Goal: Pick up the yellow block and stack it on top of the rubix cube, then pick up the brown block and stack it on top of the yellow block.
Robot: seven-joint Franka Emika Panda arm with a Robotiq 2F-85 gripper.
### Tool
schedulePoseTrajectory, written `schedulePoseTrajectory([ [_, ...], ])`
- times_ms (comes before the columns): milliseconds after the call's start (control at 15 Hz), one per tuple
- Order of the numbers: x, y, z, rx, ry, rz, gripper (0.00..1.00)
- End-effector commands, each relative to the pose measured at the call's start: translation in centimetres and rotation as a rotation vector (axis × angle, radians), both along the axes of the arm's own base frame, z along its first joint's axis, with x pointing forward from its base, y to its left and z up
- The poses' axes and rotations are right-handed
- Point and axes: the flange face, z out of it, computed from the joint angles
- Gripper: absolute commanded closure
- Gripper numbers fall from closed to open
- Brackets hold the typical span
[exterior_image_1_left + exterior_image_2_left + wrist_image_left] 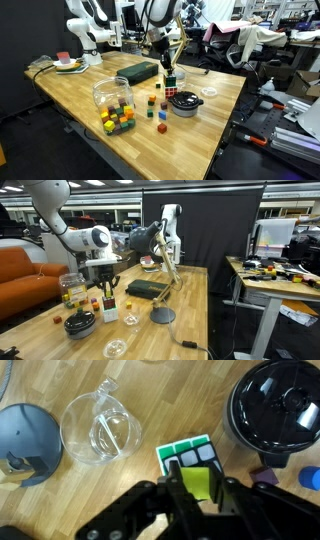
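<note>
In the wrist view my gripper (197,478) is shut on the yellow block (198,487), one finger on each side of it. The block hangs right over the rubix cube (186,454), whose top face shows white squares; I cannot tell whether block and cube touch. In both exterior views the gripper (167,68) (101,283) points down just above the rubix cube (170,88) (108,310). A small orange-brown cube, probably the brown block (162,127), lies on the wood nearer the table's front edge.
A pot with a black lid (279,408) (185,103) stands close beside the rubix cube. A glass lid (99,428) and a grey disc (24,442) lie on its other side. A glass jar (111,93), a bunch of small coloured cubes (118,119) and loose blocks (153,112) sit nearby.
</note>
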Motion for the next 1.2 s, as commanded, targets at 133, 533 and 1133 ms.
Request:
schedulePoseTrajectory([
  [133,0.3,-0.2,-0.9,-0.041,0.067,0.025,0.36],
  [533,0.0,-0.3,-1.5,-0.057,0.103,0.021,0.00],
  [1133,-2.3,-0.3,5.3,-0.027,-0.008,-0.060,0.00],
])
